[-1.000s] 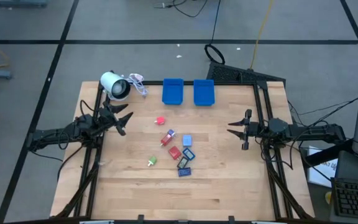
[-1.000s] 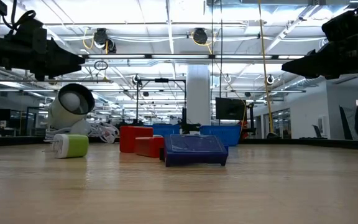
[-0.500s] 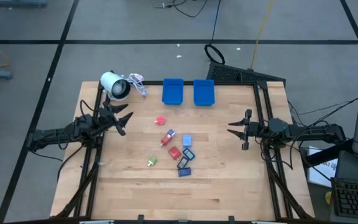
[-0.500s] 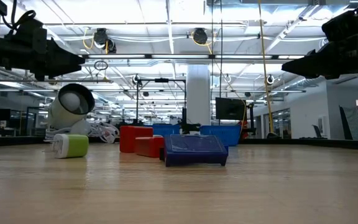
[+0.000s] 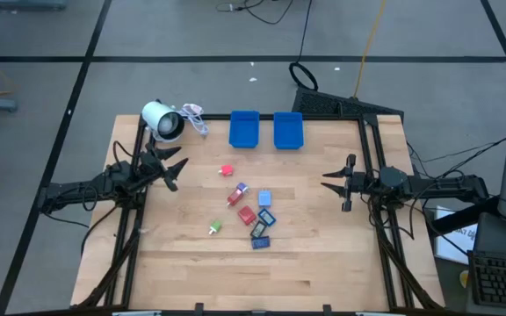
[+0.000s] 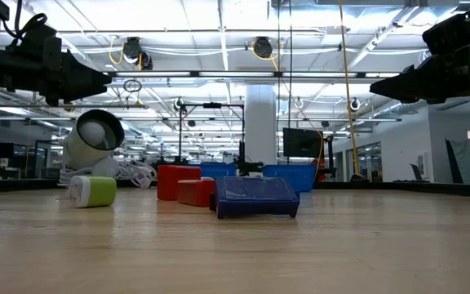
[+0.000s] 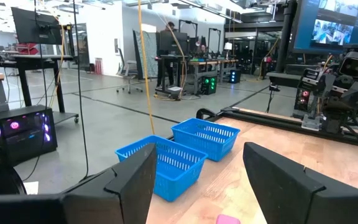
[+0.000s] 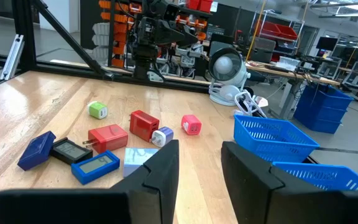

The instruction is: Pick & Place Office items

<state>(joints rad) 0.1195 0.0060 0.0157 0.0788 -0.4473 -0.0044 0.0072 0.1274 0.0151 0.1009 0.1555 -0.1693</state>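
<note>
Several small office items lie loose on the wooden table's middle: a pink-red block [image 5: 227, 170], a red block [image 5: 246, 215], a green-and-white block [image 5: 214, 228], a light blue piece [image 5: 264, 198] and dark blue pieces [image 5: 260, 241]. They also show in the right wrist view [image 8: 107, 138]. My left gripper [image 5: 176, 169] is open and empty above the table's left side. My right gripper [image 5: 334, 183] is open and empty above the right side. Both hang well clear of the items.
Two blue bins [image 5: 244, 129] [image 5: 287, 130] stand side by side at the table's far edge. A white lamp with a white cord lies at the far left corner. Bare wood lies along the near edge.
</note>
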